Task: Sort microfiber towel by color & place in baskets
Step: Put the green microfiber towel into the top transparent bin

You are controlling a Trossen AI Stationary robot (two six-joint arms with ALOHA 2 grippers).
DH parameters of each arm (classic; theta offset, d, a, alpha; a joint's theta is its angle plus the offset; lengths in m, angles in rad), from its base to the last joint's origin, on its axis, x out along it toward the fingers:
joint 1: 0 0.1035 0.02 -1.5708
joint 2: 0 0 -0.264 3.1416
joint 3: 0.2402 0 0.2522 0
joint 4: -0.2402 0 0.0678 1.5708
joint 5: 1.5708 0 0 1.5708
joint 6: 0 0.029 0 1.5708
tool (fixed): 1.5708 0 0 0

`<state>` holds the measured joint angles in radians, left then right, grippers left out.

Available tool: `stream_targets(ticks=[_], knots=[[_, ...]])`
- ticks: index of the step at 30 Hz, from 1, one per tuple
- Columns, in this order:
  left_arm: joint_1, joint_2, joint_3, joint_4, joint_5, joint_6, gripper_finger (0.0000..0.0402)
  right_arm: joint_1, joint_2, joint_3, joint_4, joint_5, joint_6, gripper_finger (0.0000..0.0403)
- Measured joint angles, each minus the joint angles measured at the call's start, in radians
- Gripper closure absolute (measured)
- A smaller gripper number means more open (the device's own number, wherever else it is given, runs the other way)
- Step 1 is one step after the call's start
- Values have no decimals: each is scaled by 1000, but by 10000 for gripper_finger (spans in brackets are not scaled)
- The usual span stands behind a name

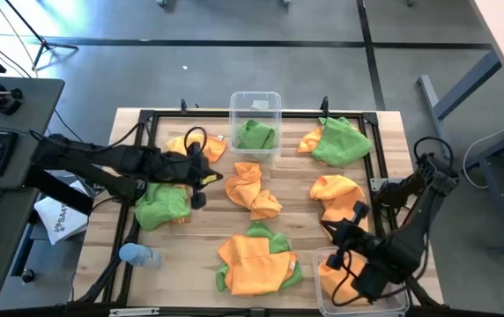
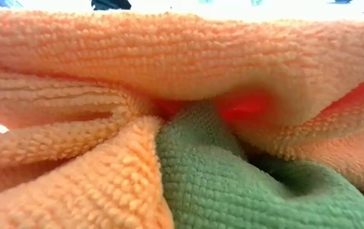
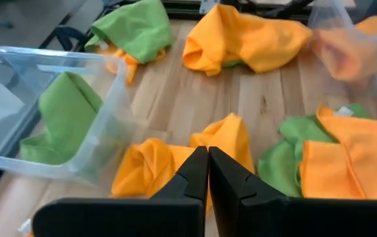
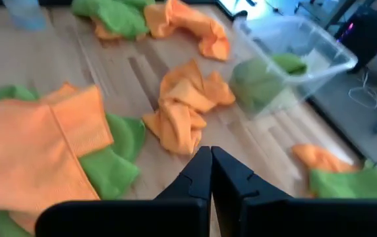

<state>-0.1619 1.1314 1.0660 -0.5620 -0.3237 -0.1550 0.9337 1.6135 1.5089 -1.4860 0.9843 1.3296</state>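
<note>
Two matte black jointed arms with loose black cables looped along the links. Left gripper [image 3: 208, 172] and right gripper [image 4: 211, 172]: black angular plastic fingers, tapered tips, broad flat base behind.

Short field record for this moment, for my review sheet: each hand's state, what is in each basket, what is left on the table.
left hand: shut, empty, above the table's left side
right hand: shut, empty, beside the near basket
far basket: one green towel
near basket: orange towel
table: orange and green towels loose, including a mixed pile at the near edge
</note>
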Motion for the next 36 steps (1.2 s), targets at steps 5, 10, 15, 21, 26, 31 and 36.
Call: stream_targets(ticks=[5, 10, 15, 21, 26, 31, 36], knots=[[0, -110, -142, 94, -2, -54, 401, -58, -89, -202, 243, -67, -55, 403], [0, -228, -217, 131, -3, -79, 401, -151, -248, -423, 685, -109, -348, 403], [0, -285, -236, 124, -4, -79, 401, -311, -410, -654, 1200, -343, -737, 403], [0, -286, -236, 123, -6, -79, 401, -496, -530, -875, 1733, -673, -1148, 403], [0, -285, -236, 77, -5, -62, 401, -564, -567, -928, 1769, -674, -1148, 403], [0, -285, -236, 46, -5, -62, 401, -576, -569, -931, 1682, -673, -1057, 403], [0, -285, -236, 46, -1, -62, 401, -576, -569, -931, 1636, -674, -1041, 403]])
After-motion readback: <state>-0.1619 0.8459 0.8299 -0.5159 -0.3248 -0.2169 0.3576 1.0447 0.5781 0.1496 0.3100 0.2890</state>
